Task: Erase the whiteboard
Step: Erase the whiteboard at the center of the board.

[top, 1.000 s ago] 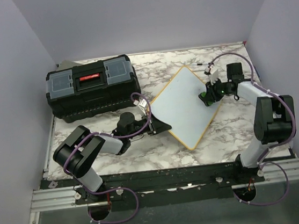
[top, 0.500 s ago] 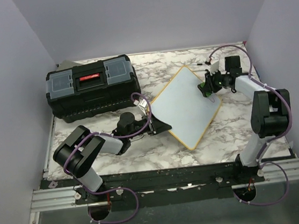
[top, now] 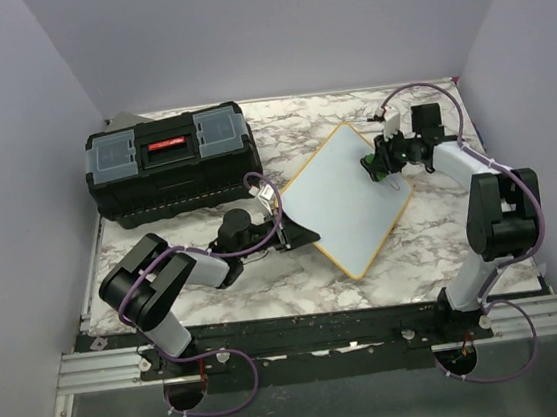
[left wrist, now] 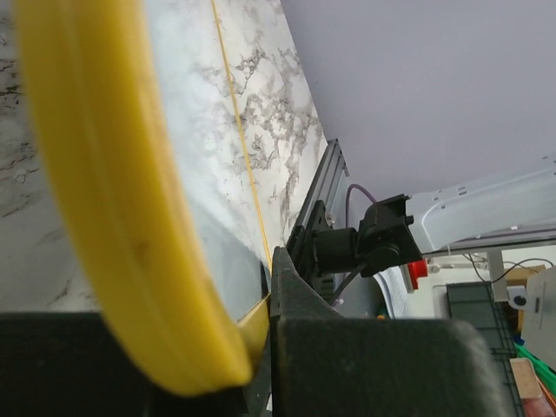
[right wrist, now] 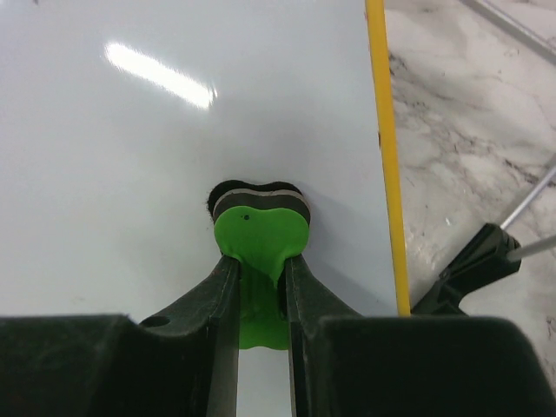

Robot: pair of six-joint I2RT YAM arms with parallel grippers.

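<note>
The whiteboard (top: 342, 193) sits tilted in the middle of the marble table, turned like a diamond, white with a yellow frame (left wrist: 113, 226). No writing shows on it. My left gripper (top: 297, 235) is shut on the board's near-left frame edge. My right gripper (top: 374, 165) is shut on a green eraser (right wrist: 258, 236) with a black felt pad, pressed against the board's surface (right wrist: 130, 174) near its right yellow edge (right wrist: 385, 156).
A black toolbox (top: 172, 160) with grey lid compartments stands at the back left. The metal rail (top: 314, 340) with the arm bases runs along the near edge. Grey walls close the table in on three sides.
My right gripper has slid the eraser up and to the left along the board's right side. The left arm and the board have stayed still.
</note>
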